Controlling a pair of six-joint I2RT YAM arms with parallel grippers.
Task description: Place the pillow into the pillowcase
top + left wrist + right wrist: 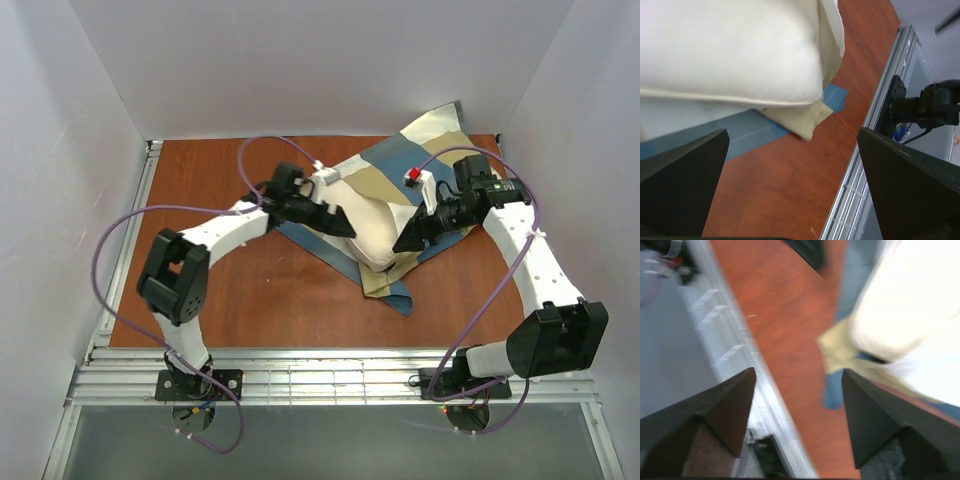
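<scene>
The cream-white pillow (374, 236) lies mid-table on the blue, tan and cream pillowcase (404, 160). Its near end is bare and its far end runs under the patterned cloth. My left gripper (343, 225) is open and empty at the pillow's left side. My right gripper (405, 243) is open and empty at its right side. The left wrist view shows the pillow (730, 50) over blue and tan cloth (747, 134), with the left gripper (792, 150) spread wide above bare table. The blurred right wrist view shows the pillow (910, 300), a pillowcase corner (836, 347) and the right gripper (799, 380).
The brown wooden table (210, 190) sits between white walls at the left, right and back. A slotted metal rail (330, 375) runs along the near edge, where both arm bases are bolted. Purple cables (110, 240) loop beside each arm.
</scene>
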